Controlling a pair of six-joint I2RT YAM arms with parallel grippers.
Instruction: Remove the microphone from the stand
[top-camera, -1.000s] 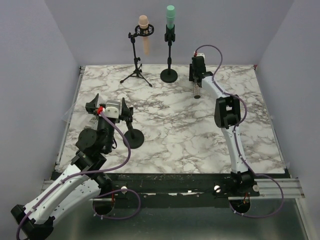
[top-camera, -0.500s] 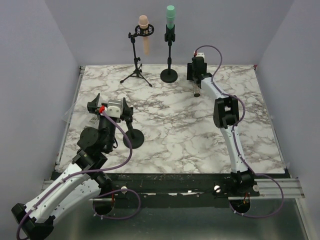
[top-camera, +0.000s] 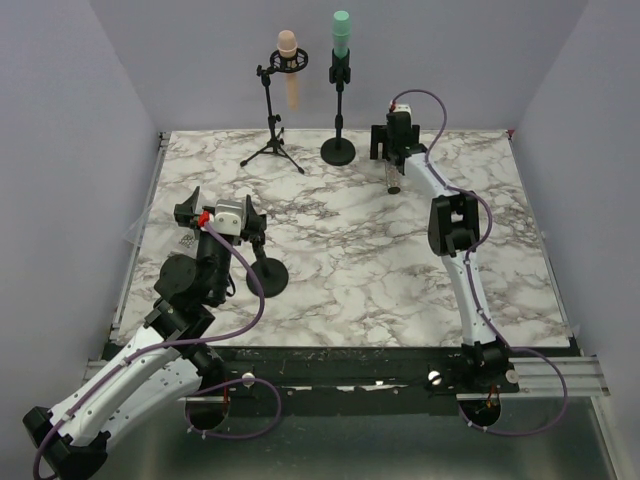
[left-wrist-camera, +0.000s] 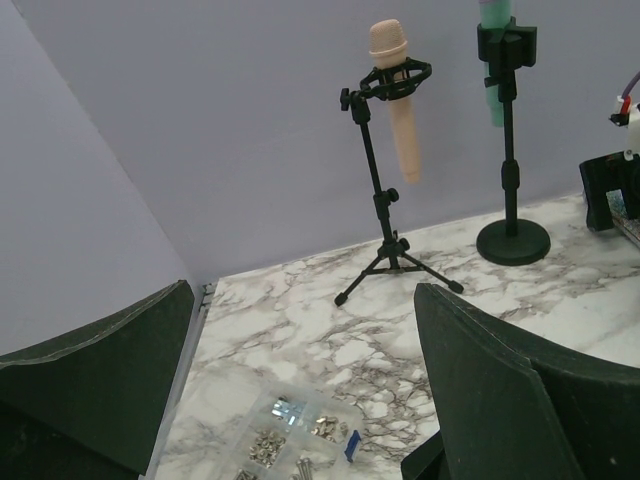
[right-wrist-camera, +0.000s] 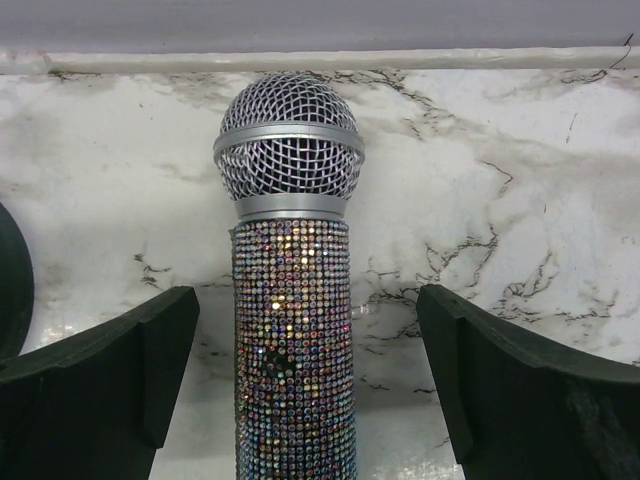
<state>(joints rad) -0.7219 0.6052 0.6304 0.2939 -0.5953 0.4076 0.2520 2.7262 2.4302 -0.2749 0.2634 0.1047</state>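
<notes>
A rhinestone-covered microphone (right-wrist-camera: 292, 300) with a silver mesh head lies on the marble table at the back right (top-camera: 393, 178). My right gripper (right-wrist-camera: 305, 330) stands open astride it, both fingers well clear of its body (top-camera: 394, 160). My left gripper (top-camera: 218, 205) is open at the left with nothing between its fingers (left-wrist-camera: 305, 330). Beside it stands a black round-based stand (top-camera: 268, 275) whose top is hidden by the left wrist.
At the back, a tripod stand (top-camera: 272, 140) holds a peach microphone (left-wrist-camera: 398, 90). A round-based stand (top-camera: 338, 150) beside it holds a green microphone (top-camera: 341, 35). A clear box of screws (left-wrist-camera: 290, 435) lies by the table's left edge.
My right gripper's jaws have spread wide off the sparkly microphone, which now lies free on the table. The left arm has hardly moved.
</notes>
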